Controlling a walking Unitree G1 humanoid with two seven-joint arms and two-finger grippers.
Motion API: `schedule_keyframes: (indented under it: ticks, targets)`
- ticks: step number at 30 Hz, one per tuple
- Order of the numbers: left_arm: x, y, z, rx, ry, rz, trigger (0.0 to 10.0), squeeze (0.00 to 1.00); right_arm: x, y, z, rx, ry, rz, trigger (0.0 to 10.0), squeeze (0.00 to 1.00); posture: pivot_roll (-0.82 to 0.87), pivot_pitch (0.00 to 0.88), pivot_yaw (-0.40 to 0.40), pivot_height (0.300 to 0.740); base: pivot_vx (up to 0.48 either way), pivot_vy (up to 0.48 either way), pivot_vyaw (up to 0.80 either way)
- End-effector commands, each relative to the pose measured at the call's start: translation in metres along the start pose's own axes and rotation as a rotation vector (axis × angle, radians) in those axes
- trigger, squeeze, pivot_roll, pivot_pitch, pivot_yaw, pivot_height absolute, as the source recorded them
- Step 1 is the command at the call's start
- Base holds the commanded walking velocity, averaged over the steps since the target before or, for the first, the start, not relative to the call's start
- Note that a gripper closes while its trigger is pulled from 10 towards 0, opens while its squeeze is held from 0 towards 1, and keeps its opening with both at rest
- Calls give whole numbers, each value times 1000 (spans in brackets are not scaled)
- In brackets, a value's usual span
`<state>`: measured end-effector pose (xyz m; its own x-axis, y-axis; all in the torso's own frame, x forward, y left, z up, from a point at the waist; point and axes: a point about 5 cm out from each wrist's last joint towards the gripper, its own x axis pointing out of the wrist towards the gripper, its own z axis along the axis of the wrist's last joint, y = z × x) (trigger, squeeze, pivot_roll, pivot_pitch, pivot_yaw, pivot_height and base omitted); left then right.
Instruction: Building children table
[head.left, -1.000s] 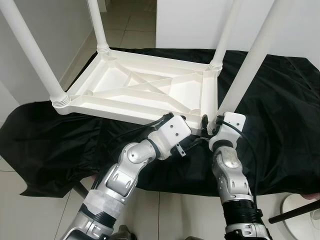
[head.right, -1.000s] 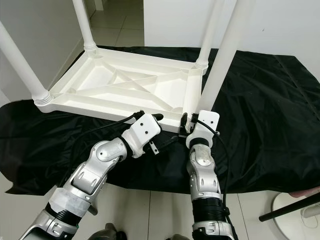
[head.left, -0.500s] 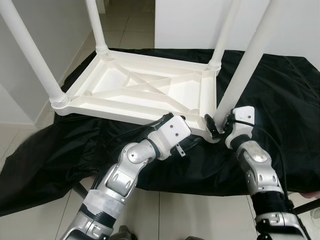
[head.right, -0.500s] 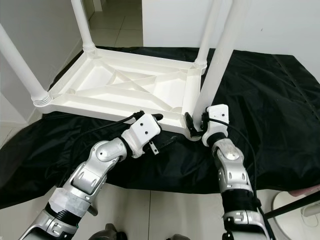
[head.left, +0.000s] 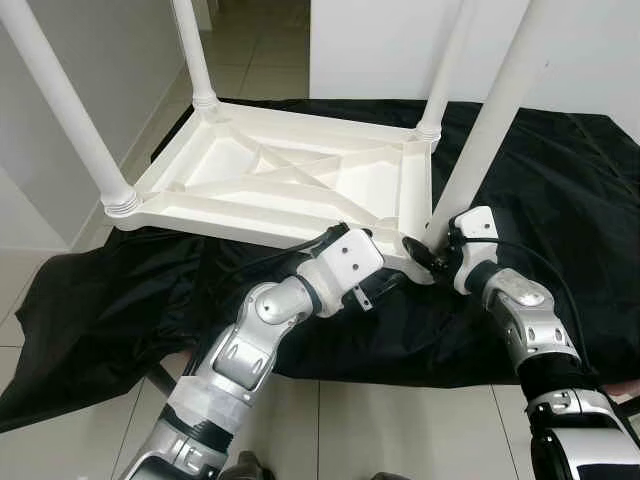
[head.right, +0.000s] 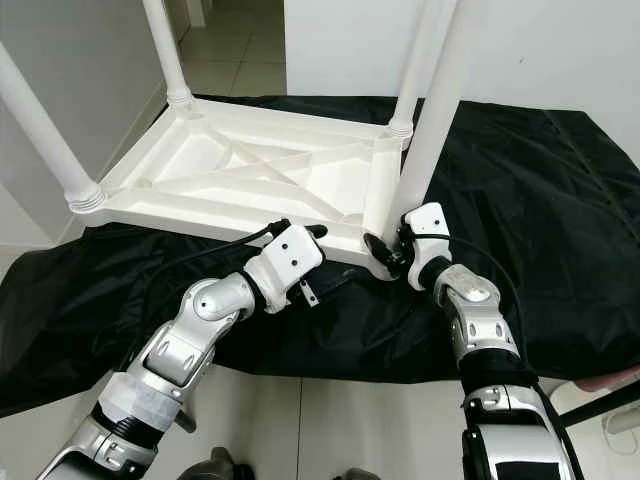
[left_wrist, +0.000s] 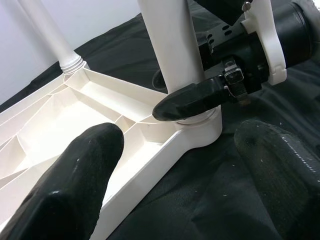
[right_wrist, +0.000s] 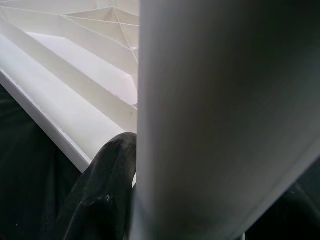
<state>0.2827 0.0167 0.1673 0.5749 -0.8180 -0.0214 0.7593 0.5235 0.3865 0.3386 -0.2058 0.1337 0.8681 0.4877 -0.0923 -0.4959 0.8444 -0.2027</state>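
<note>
A white plastic children's table (head.left: 290, 180) lies upside down on a black cloth (head.left: 560, 200), its legs pointing up. My right gripper (head.left: 432, 252) is shut around the base of the near right leg (head.left: 490, 120), just above its socket at the table's corner. One of its black fingers (left_wrist: 192, 100) lies across the leg in the left wrist view, and another finger (right_wrist: 100, 195) presses on the leg (right_wrist: 215, 115) in the right wrist view. My left gripper (left_wrist: 175, 165) is open, low beside the same corner, with the table's near rim between its fingers (left_wrist: 75, 175).
The other legs stand at the near left (head.left: 70, 110), far left (head.left: 195, 55) and far right (head.left: 445, 70). The cloth hangs over the front edge above tiled floor (head.left: 330, 430). A black rod (head.right: 600, 405) sits at the lower right. White walls flank both sides.
My right arm has swung out to the right and its wrist has turned around the leg base, with the gripper staying on the leg. The left arm has held still.
</note>
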Motion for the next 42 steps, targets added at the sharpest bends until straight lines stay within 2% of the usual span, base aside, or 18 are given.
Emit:
schedule_keyframes:
  ticks: [1,6,7,8,9,11,14,15,17,24,29,32,33,35,36,37,40,42]
  targets:
    - [-1,5,-3,16,19,56,10000,0,-2,3,-10,17,42,26,0,0,-15,0,24,740,0,0,0]
    - [-1,3,-3,14,20,54,10000,0,-8,1,-17,49,40,26,0,0,-20,0,27,740,0,0,0]
    - [-1,3,-3,14,19,52,10000,0,-9,1,-17,56,41,26,3882,0,-20,0,28,740,0,0,0]
    - [-1,3,-3,14,19,50,10000,0,-9,2,-18,60,42,26,3882,0,-20,0,28,740,0,0,0]
    - [-1,3,-3,16,19,49,10000,0,-9,2,-18,74,34,4,10000,0,-20,0,29,740,0,0,0]
    - [-1,4,-3,18,20,47,10000,0,-9,-1,-18,97,26,-33,10000,0,-19,0,29,740,0,0,0]
    - [-1,5,-3,17,19,50,10000,0,-9,-5,-21,115,45,-151,10000,0,-18,0,29,740,0,0,0]
    - [-1,5,-3,17,19,50,10000,0,-9,-5,-21,115,45,-151,10000,0,-18,0,29,740,0,0,0]
    - [-1,4,-3,16,19,49,10000,0,-9,-3,-22,98,51,-196,10000,0,-18,0,30,740,0,0,0]
    - [0,1,-3,9,21,42,10000,0,-6,9,-20,129,50,-303,10000,0,-21,0,27,740,0,0,0]
    - [0,1,-3,-3,18,40,10000,0,-6,20,-15,209,40,-539,10000,0,-22,0,26,740,0,0,0]
    - [1,3,-4,-17,17,34,10000,0,-12,26,-17,244,51,-757,10000,0,-24,0,25,740,0,0,0]
    - [1,3,-4,-17,17,34,10000,0,-12,26,-17,244,51,-757,10000,0,-24,0,25,740,0,0,0]
    - [1,5,-3,-30,10,37,10000,0,-14,33,-16,250,51,-863,10000,0,-26,0,27,740,0,0,0]
    - [1,5,-3,-30,10,37,10000,0,-14,33,-16,250,51,-863,10000,0,-26,0,27,740,0,0,0]
    - [2,8,-2,-43,1,44,10000,0,-14,43,-14,266,45,-920,10000,0,-26,0,30,740,0,0,0]
    - [2,11,-1,-46,-4,52,10000,0,-9,54,-10,287,26,-888,10000,0,-26,0,30,740,0,0,0]
    - [2,12,-1,-49,-6,56,10000,0,-8,53,-6,278,3,-871,10000,0,-30,0,34,740,0,0,0]
